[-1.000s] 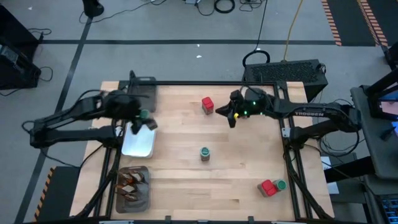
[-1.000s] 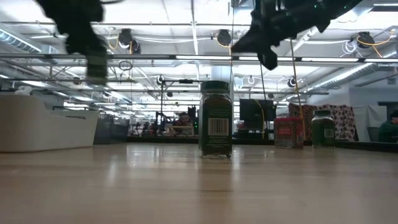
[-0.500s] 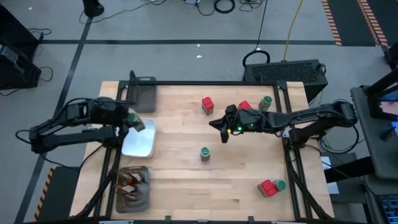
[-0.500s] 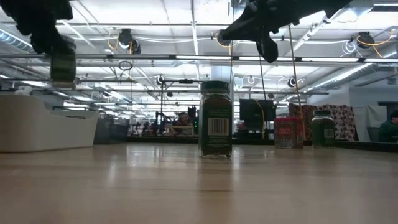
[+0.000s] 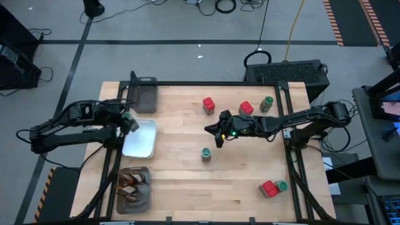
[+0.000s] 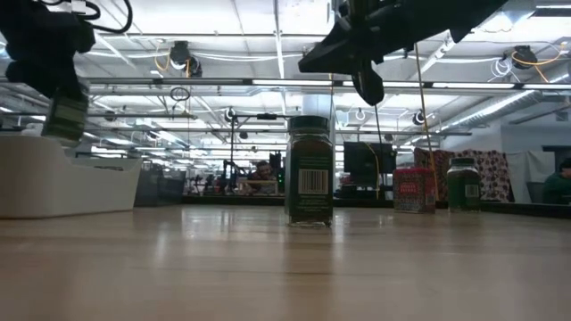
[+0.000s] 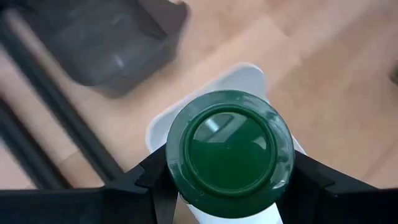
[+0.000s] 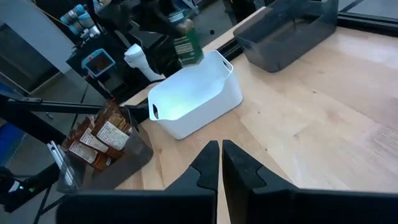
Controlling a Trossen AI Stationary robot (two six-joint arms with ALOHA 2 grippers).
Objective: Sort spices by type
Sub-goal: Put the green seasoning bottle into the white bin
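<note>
A green-lid jar [image 5: 130, 120] was held clamped in the L gripper [image 5: 129, 120] above the white dish's [image 5: 142, 145] 10 o'clock corner, while the R gripper [image 5: 217, 135], jaws shut w/ nothing in them, was hung at 1 o'clock of the mid-table jar [image 5: 205, 154].

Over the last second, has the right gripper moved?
Yes. In the high view the right gripper has shifted from beside the red box toward the lone jar at the table's middle.

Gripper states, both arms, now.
Left gripper: closed on a green-lidded jar, above the white bin.
Right gripper: shut, empty.
</note>
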